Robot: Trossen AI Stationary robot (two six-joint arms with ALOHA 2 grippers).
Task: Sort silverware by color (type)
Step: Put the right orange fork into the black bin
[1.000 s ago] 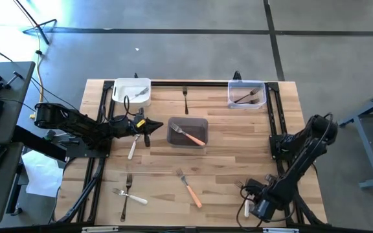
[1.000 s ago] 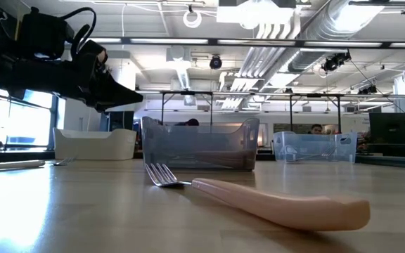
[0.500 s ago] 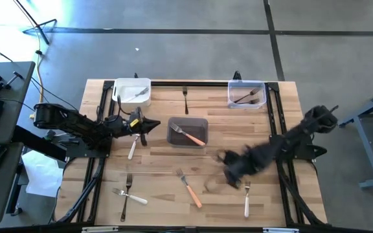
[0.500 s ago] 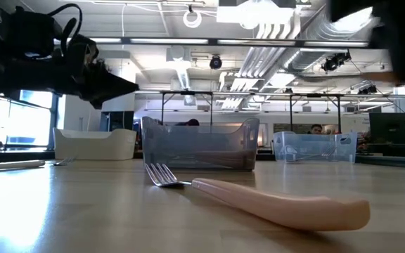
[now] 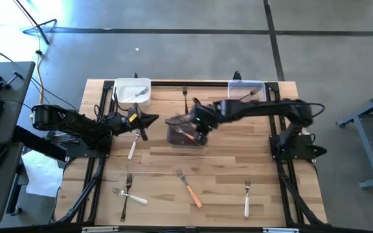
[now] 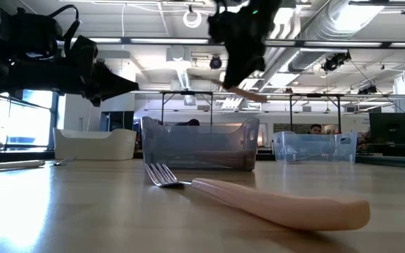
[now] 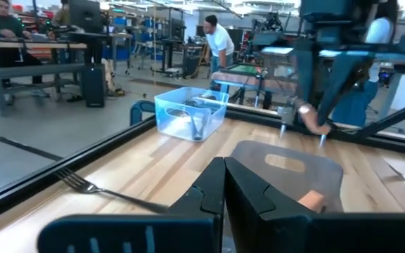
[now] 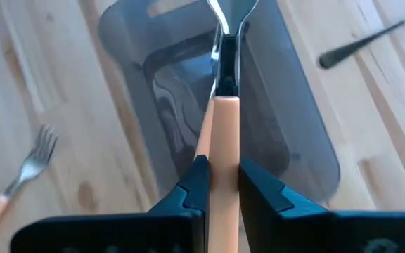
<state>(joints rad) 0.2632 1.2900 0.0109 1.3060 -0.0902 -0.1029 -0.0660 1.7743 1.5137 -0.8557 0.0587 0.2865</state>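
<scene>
We look down on a wooden worktop [image 5: 225,162]. Taking the grey tub [image 5: 188,133] at its middle as landmark: nearest us lie an orange fork [image 5: 189,188], two crossed forks [image 5: 127,192] and a white fork [image 5: 246,199]. Above the tub our right gripper [image 5: 201,126] has its fingers clamped on an orange-handled fork [image 8: 221,140]. Left of the tub, our left gripper [image 5: 149,119] hovers, fingers closed and empty, beside another white fork [image 5: 133,146]. Beyond sit a white tub [image 5: 132,91], a dark fork [image 5: 185,98] and a clear tub [image 5: 246,94].

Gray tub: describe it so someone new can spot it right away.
On the wooden table, look to the middle, between the white tub at one back corner and the clear tub at the other. The gray tub sits there under the right claw, which holds an orange-handled fork. It alone is smoky dark.
</scene>
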